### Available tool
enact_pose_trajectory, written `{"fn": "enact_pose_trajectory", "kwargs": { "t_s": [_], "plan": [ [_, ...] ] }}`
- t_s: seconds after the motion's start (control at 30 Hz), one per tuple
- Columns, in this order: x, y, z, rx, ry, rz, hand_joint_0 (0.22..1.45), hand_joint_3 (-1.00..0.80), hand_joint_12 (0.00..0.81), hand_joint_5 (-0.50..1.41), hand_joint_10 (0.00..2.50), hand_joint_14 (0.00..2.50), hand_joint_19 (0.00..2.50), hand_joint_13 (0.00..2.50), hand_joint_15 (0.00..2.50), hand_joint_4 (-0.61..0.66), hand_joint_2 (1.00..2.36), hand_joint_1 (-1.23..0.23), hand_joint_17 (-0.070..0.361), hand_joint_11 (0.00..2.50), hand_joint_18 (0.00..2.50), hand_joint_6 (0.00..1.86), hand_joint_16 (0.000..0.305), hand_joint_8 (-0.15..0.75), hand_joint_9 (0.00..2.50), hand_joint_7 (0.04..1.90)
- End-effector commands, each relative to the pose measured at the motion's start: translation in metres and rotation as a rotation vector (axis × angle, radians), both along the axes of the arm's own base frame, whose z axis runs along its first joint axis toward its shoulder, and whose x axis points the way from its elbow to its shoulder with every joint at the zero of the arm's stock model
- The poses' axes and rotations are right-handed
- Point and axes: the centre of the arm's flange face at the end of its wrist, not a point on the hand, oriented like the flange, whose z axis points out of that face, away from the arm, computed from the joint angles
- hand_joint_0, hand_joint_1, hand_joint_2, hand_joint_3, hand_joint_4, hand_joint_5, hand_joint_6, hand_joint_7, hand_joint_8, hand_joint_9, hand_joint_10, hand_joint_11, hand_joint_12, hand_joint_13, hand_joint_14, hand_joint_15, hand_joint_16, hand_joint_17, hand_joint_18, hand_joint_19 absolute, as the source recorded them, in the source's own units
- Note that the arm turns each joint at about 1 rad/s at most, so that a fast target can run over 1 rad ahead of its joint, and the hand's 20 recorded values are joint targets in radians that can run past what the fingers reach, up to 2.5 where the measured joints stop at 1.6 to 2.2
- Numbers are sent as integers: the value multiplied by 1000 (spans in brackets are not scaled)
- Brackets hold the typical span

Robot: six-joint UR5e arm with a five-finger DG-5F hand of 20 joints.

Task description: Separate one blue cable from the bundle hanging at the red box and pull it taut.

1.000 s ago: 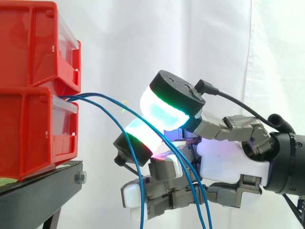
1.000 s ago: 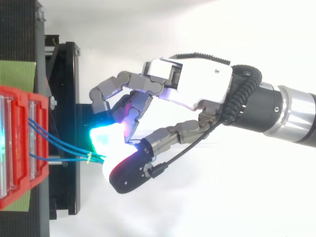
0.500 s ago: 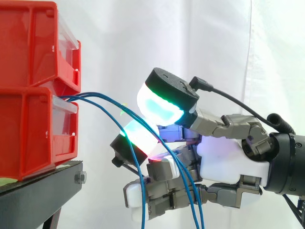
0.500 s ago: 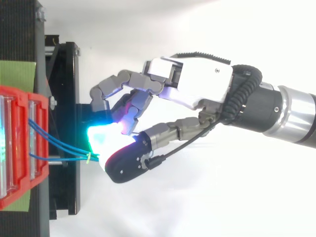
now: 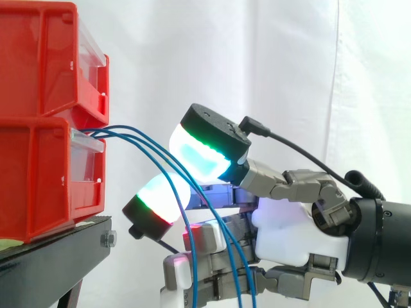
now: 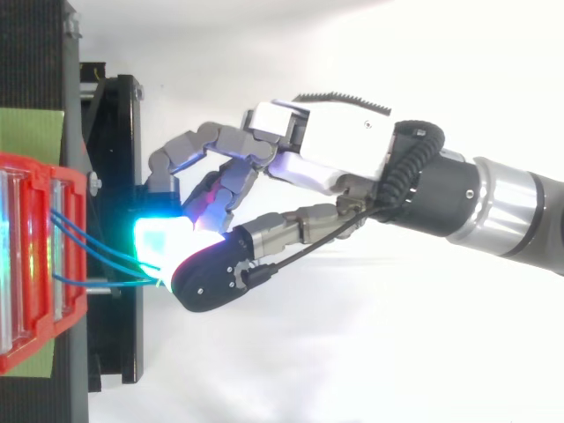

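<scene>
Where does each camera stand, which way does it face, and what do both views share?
Side view: beside the work, at its height, looking level across the red bins and blue cables; hand and arm reach in from the right.
Top view: above, looking down on the bins and black stand; hand and arm reach in from the right.
Shared: bins, cables, hand.

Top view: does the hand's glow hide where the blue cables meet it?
Top view: yes, the hand throws a cyan bloom over the spot where the blue cables reach it, so contact cannot be told. Side view: less glare; the cables show plainly against the white curtain from the red bin to the hand.
</scene>
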Motion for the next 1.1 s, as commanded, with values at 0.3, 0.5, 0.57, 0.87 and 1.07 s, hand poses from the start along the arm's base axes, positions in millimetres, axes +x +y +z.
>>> {"fn": "enact_pose_trajectory", "kwargs": {
  "t_s": [0.3,0.5,0.57,0.87,1.07],
  "plan": [
    [3,9,-3,0,-1,9,535,-500,314,-230,16,20,617,1299,1223,176,1000,-631,121,884,911,868,54,359,940,961],
    [2,15,-3,-9,1,1,488,-500,308,-230,15,15,693,1360,1322,199,1000,-594,130,890,996,873,58,375,950,937],
    [2,17,-2,-9,3,1,477,-500,322,-230,15,13,704,1379,1339,204,1000,-588,134,898,1017,875,60,377,952,928],
    [3,23,0,-5,1,8,513,-500,288,-233,14,9,769,1411,1450,190,1000,-756,127,950,1035,878,57,361,961,947],
    [7,24,7,-2,-11,8,616,-500,263,-236,17,10,802,1392,1488,156,1000,-808,119,981,992,882,53,338,951,976]
  ]
}}
